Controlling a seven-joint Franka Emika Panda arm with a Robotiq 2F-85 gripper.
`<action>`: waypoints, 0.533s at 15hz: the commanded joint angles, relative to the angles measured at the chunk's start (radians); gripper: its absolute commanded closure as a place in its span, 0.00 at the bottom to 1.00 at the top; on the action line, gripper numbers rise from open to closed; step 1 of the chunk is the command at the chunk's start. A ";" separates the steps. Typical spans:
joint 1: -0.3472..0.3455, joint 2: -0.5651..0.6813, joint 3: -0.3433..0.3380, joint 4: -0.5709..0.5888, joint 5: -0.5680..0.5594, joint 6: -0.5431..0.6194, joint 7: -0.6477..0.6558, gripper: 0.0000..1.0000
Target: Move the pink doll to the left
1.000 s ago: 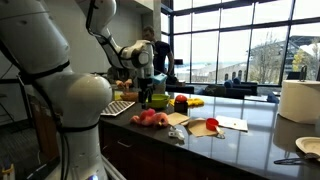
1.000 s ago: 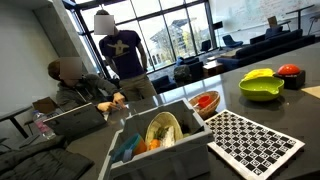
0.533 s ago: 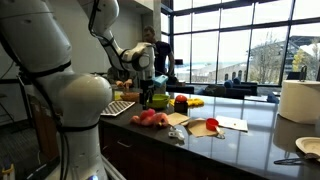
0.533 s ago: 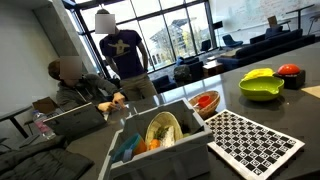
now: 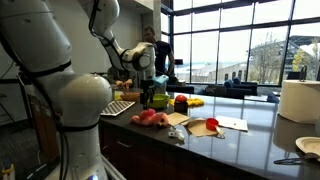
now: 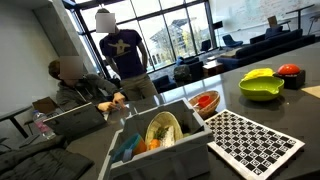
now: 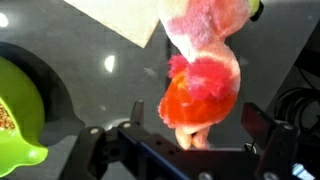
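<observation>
The pink doll (image 7: 205, 60), a salmon-pink plush with a reddish-orange part, lies on the dark counter and fills the middle of the wrist view. My gripper (image 7: 195, 125) is open, one finger on each side of the doll's lower end, neither finger pressing on it. In an exterior view the doll (image 5: 150, 118) lies near the counter's front edge, and the gripper (image 5: 148, 92) hangs just above it. The other exterior view shows neither the doll nor the gripper.
A green bowl (image 7: 18, 120) sits close beside the doll and shows in both exterior views (image 5: 158, 100) (image 6: 260, 88). A red cup (image 5: 181, 101), papers (image 5: 232, 124), a checkered board (image 6: 255, 145) and a grey bin (image 6: 160, 135) share the counter. People stand behind it.
The arm has shifted very slightly. The doll has not moved and the gripper stays open.
</observation>
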 commanded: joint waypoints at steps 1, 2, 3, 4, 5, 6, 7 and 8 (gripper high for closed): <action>-0.018 0.000 0.020 0.001 0.012 -0.003 -0.008 0.00; -0.018 0.000 0.020 0.001 0.012 -0.003 -0.008 0.00; -0.020 0.015 0.023 0.017 0.010 -0.020 -0.002 0.00; -0.021 0.025 0.027 0.018 0.006 -0.015 -0.004 0.00; -0.021 0.031 0.032 0.015 0.003 -0.022 -0.006 0.00; -0.022 0.036 0.034 0.010 0.002 -0.026 -0.011 0.00; -0.026 0.045 0.038 0.005 -0.005 -0.026 -0.013 0.00; -0.029 0.057 0.041 0.004 -0.009 -0.028 -0.016 0.00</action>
